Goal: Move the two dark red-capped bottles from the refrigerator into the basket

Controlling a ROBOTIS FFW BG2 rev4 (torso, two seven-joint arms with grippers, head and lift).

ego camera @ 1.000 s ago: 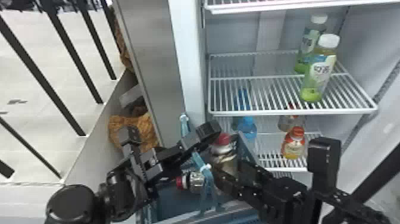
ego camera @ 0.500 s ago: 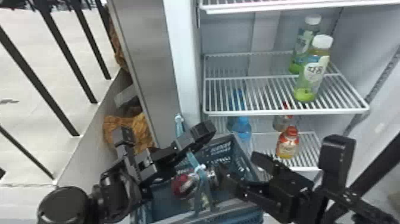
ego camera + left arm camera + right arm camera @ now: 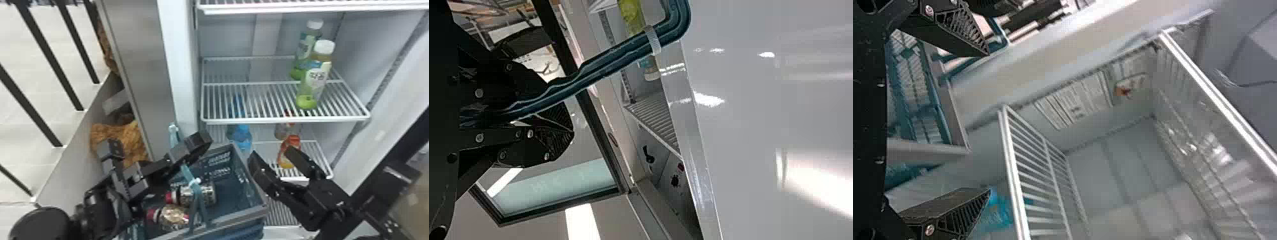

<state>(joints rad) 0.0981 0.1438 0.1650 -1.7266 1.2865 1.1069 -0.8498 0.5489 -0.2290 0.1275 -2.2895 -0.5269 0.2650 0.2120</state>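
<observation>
Pale floor (image 3: pixel 73 25) with black bars (image 3: pixel 49 73) is seen by us at ten o'clock of the head view, and the refrigerator (image 3: pixel 237 35) stands from twelve to three. At two o'clock, two green bottles (image 3: pixel 314 76) stand upright on its wire shelf (image 3: pixel 261 120); below them we find an orange-capped bottle (image 3: pixel 289 153), toward four.

Both dark red-capped bottles (image 3: pixel 199 194) lie side by side inside the blue basket (image 3: pixel 237 213), around seven o'clock. Our left gripper (image 3: pixel 196 145) is closed on the basket's handle (image 3: pixel 188 174). Our right gripper (image 3: pixel 271 152), at four o'clock, has its two fingers well apart, with nothing between them, just beside the basket.
</observation>
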